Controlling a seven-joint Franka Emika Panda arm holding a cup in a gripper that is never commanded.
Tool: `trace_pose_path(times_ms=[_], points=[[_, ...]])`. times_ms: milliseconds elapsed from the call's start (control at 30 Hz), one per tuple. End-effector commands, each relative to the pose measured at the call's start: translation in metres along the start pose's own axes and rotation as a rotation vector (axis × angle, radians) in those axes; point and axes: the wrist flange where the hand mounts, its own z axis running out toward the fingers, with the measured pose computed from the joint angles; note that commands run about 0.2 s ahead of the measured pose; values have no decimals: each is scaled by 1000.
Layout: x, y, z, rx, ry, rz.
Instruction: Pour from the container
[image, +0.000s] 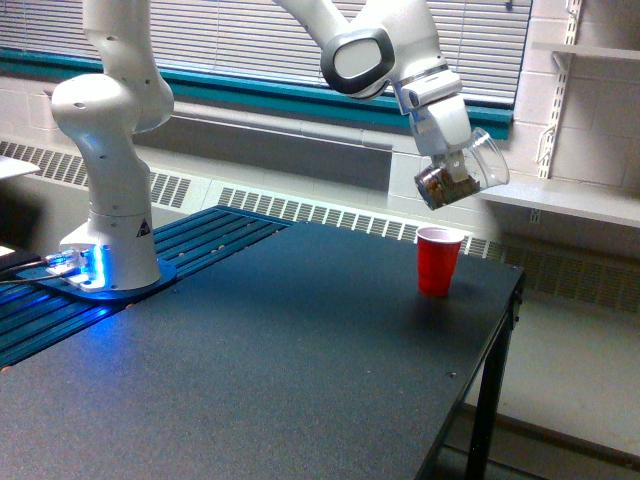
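The container (472, 172), upper right of the frame, looks like clear, glossy plastic, with rough brown bits showing through its wall. The red cup (438, 260) below is opaque, smooth plastic. The table (250, 370) has a dark, matt, finely speckled top. The arm (110, 130) shells are smooth, glossy white plastic.

So the counter (300, 380) is a dark, slightly speckled black top with a black leg showing at its right edge. Only one loose thing sits on it: a small red cup (438, 261), upright, open end up, way over toward the far right corner. The arm's white base (108, 262) stands at the far left on a blue-lit plate.
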Motion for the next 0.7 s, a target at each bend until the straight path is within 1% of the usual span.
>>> trace_pose_path(times_ms=[33, 200, 400, 700], points=[[-20, -24, -4, 27, 6, -132], [-36, -32, -3, 28, 2, -188], [-55, -37, 0, 31, -8, -236], [-85, -40, 8, 31, -47, -291]])
